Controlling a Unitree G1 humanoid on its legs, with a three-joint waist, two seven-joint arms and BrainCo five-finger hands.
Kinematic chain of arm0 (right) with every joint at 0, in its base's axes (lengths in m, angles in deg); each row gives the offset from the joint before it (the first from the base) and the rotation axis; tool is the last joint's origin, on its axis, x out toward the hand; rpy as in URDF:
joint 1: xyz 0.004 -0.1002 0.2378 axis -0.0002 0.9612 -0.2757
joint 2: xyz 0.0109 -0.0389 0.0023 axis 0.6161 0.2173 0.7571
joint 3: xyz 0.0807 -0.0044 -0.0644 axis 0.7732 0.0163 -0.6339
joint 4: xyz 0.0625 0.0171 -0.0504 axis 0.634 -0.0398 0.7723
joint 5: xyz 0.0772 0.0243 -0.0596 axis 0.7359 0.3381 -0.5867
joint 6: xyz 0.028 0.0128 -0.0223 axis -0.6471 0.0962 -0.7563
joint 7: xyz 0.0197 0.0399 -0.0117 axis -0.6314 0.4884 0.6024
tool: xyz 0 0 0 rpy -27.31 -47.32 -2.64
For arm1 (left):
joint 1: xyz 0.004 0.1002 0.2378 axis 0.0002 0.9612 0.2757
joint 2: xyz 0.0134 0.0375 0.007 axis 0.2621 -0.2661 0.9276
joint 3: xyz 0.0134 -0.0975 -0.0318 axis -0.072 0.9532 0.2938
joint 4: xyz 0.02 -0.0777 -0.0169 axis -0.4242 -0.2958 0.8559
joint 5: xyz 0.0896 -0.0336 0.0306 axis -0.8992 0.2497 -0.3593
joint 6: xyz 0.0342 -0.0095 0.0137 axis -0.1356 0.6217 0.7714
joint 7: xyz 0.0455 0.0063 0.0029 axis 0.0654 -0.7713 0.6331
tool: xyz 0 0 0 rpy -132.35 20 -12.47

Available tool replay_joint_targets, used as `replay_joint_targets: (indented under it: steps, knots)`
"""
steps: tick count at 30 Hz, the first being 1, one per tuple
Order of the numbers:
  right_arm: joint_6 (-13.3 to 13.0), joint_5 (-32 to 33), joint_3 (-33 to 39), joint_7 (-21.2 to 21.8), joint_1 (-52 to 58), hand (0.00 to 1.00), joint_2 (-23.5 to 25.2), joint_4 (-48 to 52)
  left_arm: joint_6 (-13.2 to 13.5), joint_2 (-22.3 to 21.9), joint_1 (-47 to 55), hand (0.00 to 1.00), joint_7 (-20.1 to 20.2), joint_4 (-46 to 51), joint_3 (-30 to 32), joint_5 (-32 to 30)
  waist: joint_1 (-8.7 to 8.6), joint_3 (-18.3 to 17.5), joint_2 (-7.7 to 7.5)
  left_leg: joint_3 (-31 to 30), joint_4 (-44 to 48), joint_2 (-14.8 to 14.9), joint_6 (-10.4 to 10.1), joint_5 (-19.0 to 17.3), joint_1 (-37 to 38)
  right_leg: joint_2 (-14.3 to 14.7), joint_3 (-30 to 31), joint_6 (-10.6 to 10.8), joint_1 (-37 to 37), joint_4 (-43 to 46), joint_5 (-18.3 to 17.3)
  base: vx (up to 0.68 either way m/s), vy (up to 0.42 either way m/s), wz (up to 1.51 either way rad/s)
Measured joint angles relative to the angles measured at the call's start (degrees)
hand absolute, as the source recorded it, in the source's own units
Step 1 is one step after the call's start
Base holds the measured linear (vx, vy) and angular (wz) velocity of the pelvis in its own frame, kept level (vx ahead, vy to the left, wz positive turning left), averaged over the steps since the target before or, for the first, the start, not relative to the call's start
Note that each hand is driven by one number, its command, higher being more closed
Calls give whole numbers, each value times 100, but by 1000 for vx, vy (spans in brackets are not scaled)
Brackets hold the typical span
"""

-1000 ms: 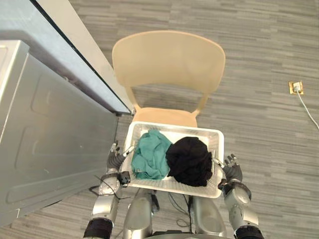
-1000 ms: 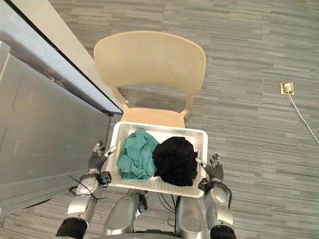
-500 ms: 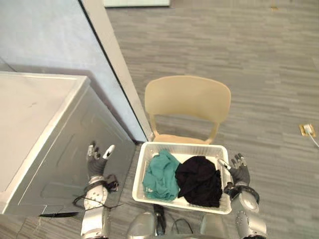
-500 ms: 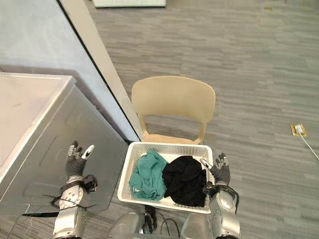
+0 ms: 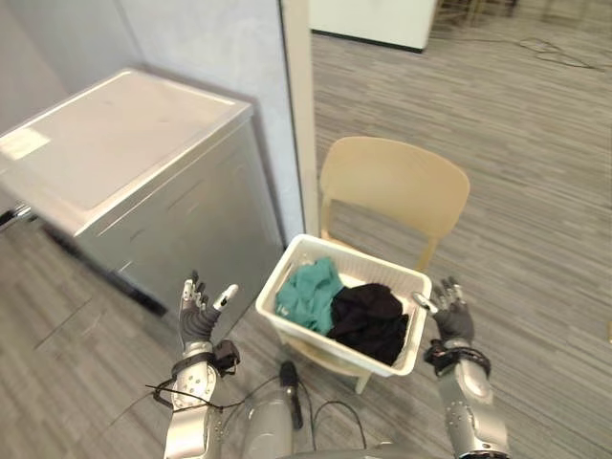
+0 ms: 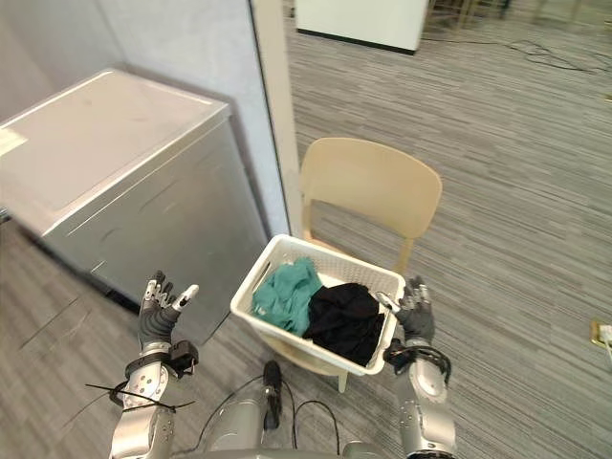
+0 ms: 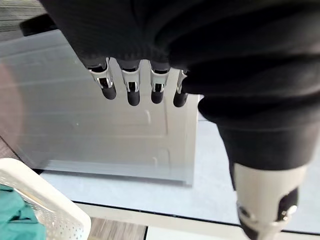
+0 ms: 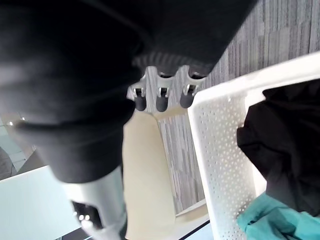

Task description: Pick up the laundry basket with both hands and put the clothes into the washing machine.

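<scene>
Though the right hand (image 5: 449, 320) spreads released by the rim of the laundry basket (image 5: 287, 325), perhaps touching it, the left hand (image 5: 198, 323) hangs slack well apart, so nothing is lifted or loaded.

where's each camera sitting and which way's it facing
left eye view: head, down at laundry basket on chair; left hand, right hand show.
right eye view: head, same scene, same hands.
left wrist view: along own fingers at washing machine.
right wrist view: along own fingers at basket rim.
Wrist views share the basket.
</scene>
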Motion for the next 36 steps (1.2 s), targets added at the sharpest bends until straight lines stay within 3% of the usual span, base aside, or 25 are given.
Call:
replay_joint_targets:
  steps: [1,3,6,10,11,12,14,16,17,18,19,20,21,23,24,25,26,27,29,30,31,32,33,35,36]
  knots:
    - [0,1,17,-46,4,0,-17,14,7,62,2,0,27,-46,6,0,-52,13,-37,199,670,113,-30,-468,147,-43,-110,-29,11,-87,116,-302,-35,56]
    - [-22,-3,31,-50,55,0,-43,129,38,75,-19,0,49,-106,-18,0,-152,-66,97,442,1552,605,-317,-1181,857,-44,-411,-54,17,-471,519,-278,5,63]
    - [-28,-15,107,-54,262,0,-29,311,75,65,-202,0,158,-385,-209,-7,-379,-219,296,571,1603,1272,-379,-1222,1758,-113,-1015,-12,-150,-547,712,-221,62,120]
    - [-28,-175,601,-150,516,0,-19,656,63,-13,-624,0,188,-581,-608,-23,-575,-366,419,687,341,1781,-786,-581,2327,-684,-2325,143,-611,-116,805,-206,213,182]
    - [-33,-184,776,-168,527,0,-11,758,53,-20,-706,0,264,-637,-736,-62,-591,-433,501,713,-318,1671,-1121,-543,2342,-891,-2719,335,-640,-116,928,-157,398,220]
    - [-31,-190,878,-172,505,0,30,828,35,7,-716,0,296,-636,-837,-70,-586,-478,449,879,-744,1426,-1452,-781,2280,-1120,-3052,417,-669,-167,1131,-141,434,191]
    - [-38,-228,952,-177,454,0,168,1059,-2,48,-667,0,377,-636,-863,-72,-528,-518,358,877,-1230,1071,-1661,-926,2135,-1384,-3352,450,-691,-319,1519,-119,552,135]
    - [-46,-253,948,-155,373,0,303,1244,-33,69,-549,0,416,-638,-823,-70,-517,-562,259,763,-1789,612,-1673,-935,2145,-1741,-3430,427,-682,-265,1869,-56,494,115]
    - [-53,-313,947,-154,316,0,307,1291,-33,69,-468,0,423,-638,-819,-70,-507,-556,267,660,-2059,383,-1648,-935,2268,-2045,-3352,334,-741,127,2012,-49,548,117]
    - [-74,-471,945,-133,309,0,305,1312,-25,70,-343,0,460,-632,-806,-71,-525,-523,326,467,-2353,136,-1516,-950,2458,-2478,-2810,162,-1108,1046,1970,-42,436,111]
    - [-88,-556,891,-69,398,0,333,1319,-9,58,-267,0,512,-633,-716,-71,-560,-514,343,249,-2423,43,-1354,-947,2489,-2295,-1736,198,-1448,1366,1383,-43,360,105]
    - [-90,-593,885,-28,452,0,335,1355,-7,28,-265,0,518,-632,-677,-68,-569,-511,344,113,-2448,16,-1315,-937,2490,-2073,-1161,136,-1616,1410,1198,-11,139,121]
    - [-114,-624,881,18,634,0,373,1405,23,-19,-261,0,529,-633,-633,-62,-644,-492,327,-210,-2496,-32,-1280,-916,2485,-1513,-67,206,-1803,1364,982,7,73,112]
    - [-141,-619,799,90,802,0,492,1408,81,6,-236,0,538,-635,-629,-60,-845,-387,235,-734,-2502,-72,-1280,-916,2477,-718,917,389,-1823,910,865,29,-7,146]
    - [-160,-619,674,113,887,0,502,1409,96,32,-231,0,555,-631,-635,-57,-860,-321,19,-957,-2465,-223,-1291,-925,2474,-452,1093,443,-1767,346,1121,38,-87,130]
    - [-171,-619,596,114,921,0,531,1410,101,68,-231,0,568,-609,-635,-57,-870,-291,-189,-1057,-2445,-375,-1326,-952,2458,-423,1111,436,-1748,9,1479,37,-108,103]
    - [-186,-595,563,188,846,0,458,1373,85,-91,-233,0,596,-733,-645,-50,-827,-171,-93,-1247,-2374,-329,-1443,-1055,2399,-482,841,599,-1571,-96,1366,18,-65,66]
    - [-206,-584,578,204,799,0,479,1372,89,-140,-190,0,625,-708,-681,-51,-815,-141,-23,-1287,-2305,-311,-1425,-1071,2334,-481,749,597,-1563,-170,1366,35,-79,67]
    - [-222,-552,573,219,605,0,511,1344,87,-217,-181,0,650,-669,-819,-54,-874,0,120,-1242,-1410,-362,-1192,-1379,2017,-594,438,578,-1491,-133,1410,59,-54,66]
    - [-222,-553,573,217,606,0,464,1346,87,-282,-219,0,655,-624,-884,-54,-895,56,111,-1038,-1261,-360,-1080,-1388,1986,-702,120,441,-1657,579,1306,28,-30,69]
    - [-230,-555,530,220,579,0,452,1358,96,-278,-220,0,659,-528,-886,-55,-875,110,79,-1091,-1421,-382,-1081,-1385,2137,-792,-34,397,-1910,1086,1173,-66,-54,61]
    - [-229,-557,386,217,606,0,479,1316,106,-234,-149,0,654,-336,-889,-55,-841,-8,-6,-1272,-2195,-478,-1354,-1418,2487,-664,-245,353,-1991,720,1157,-21,-79,69]
    - [-241,-565,281,228,592,0,461,1305,96,-130,-191,0,643,-305,-849,-56,-882,-61,-244,-1502,-2131,-655,-1422,-1513,2605,-771,-508,71,-1938,432,1194,87,-50,62]
    - [-264,-565,269,198,608,0,459,1572,114,-307,-143,0,650,-173,-927,-62,-858,-67,15,-1523,-1398,-555,-1092,-2016,2544,-694,-722,147,-1860,478,1067,179,30,39]
    - [-271,-560,195,204,671,0,479,1707,119,-340,-130,0,650,-187,-982,-62,-867,-59,79,-1550,-1499,-430,-1099,-2280,2617,-650,-854,177,-1864,676,902,157,-20,34]
